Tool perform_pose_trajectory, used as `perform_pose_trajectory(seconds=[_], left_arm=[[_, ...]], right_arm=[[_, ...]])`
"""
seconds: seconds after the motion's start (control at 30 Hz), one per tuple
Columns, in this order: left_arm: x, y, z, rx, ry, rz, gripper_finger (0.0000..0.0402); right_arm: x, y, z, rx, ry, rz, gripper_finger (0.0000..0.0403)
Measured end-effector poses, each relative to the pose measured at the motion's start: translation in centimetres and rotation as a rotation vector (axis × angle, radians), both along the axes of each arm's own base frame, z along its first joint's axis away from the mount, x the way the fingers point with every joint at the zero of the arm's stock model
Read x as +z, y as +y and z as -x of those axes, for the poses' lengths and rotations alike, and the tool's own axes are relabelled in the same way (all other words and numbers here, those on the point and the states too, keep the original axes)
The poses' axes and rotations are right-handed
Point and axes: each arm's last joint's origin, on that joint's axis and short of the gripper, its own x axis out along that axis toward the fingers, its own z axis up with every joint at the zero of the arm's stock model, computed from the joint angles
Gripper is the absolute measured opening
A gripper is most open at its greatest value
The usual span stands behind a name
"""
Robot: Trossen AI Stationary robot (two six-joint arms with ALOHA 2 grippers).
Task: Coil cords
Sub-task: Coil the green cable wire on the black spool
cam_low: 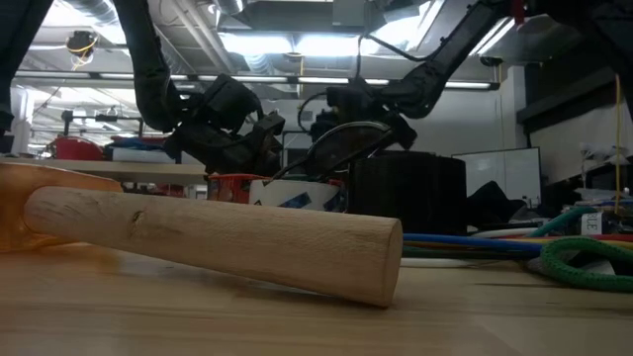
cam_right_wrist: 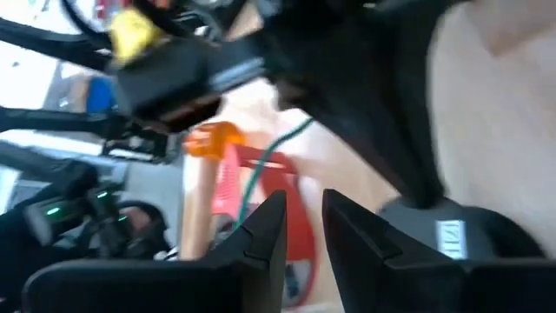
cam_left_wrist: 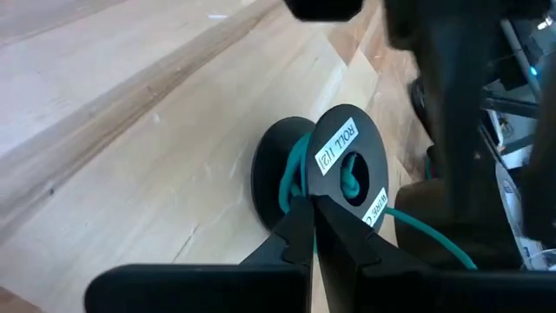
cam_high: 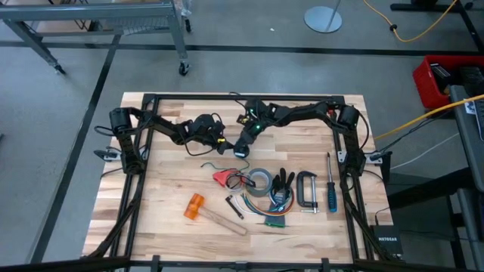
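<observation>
Left fingers [cam_left_wrist: 311,202] are fully closed, tips pressed together right at the rim of the small black plastic spool with white paper labels [cam_left_wrist: 347,161]. The thin teal-green cord [cam_left_wrist: 426,239] is wound round the spool's core, and one loose strand runs off it across the light wooden bench [cam_high: 166,181]. My tips meet where the windings sit, but I can't tell if a strand is actually pinched between them.

Right fingers [cam_right_wrist: 304,209] stand narrowly apart with a clear gap. The spool [cam_right_wrist: 452,230] sits just beside them, to one side and not between them. The cord [cam_right_wrist: 276,143] trails past the gap toward a flat red plastic piece [cam_right_wrist: 278,204]; I can't tell whether it touches either finger.

From above, both arms reach in to the middle of the bench's far half, with the left gripper at the spool and the right one just beside it. The cord's loose end lies on the boards between the grippers and the tool cluster.

The rest is nearer the front edge and well apart from my fingers:
- orange-headed mallet with a pale wooden handle [cam_high: 198,205]
- grey roll of tape [cam_high: 261,181]
- steel C-clamp [cam_high: 306,190]
- blue-handled screwdriver [cam_high: 330,193]
- short bundle of multi-coloured wires [cam_high: 276,217]
</observation>
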Motion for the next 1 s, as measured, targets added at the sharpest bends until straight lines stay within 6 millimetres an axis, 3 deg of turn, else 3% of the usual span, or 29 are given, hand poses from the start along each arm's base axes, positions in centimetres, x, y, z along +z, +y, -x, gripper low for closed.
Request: perform_pose_trajectory(seconds=[0.3,0.5,0.8,1.0], left_arm=[[0.0,0.5,0.2,0.024,0.000,0.016,0.0000],[0.8,1.7,1.0,0.050,-0.010,0.038,0.0000],[4.2,3.4,2.7,0.082,-0.066,-0.061,0.0001],[5.8,3.5,3.9,0.065,-0.043,-0.123,0.0001]], right_arm=[[3.8,-2.2,-1.0,0.117,-0.156,-0.065,0.0081],[5.2,-5.0,0.0,0.095,-0.142,-0.138,0.0081],[5.2,-8.8,2.5,-0.006,-0.123,-0.145,0.0081],[3.9,-10.0,4.1,-0.119,-0.001,-0.057,0.0081]])
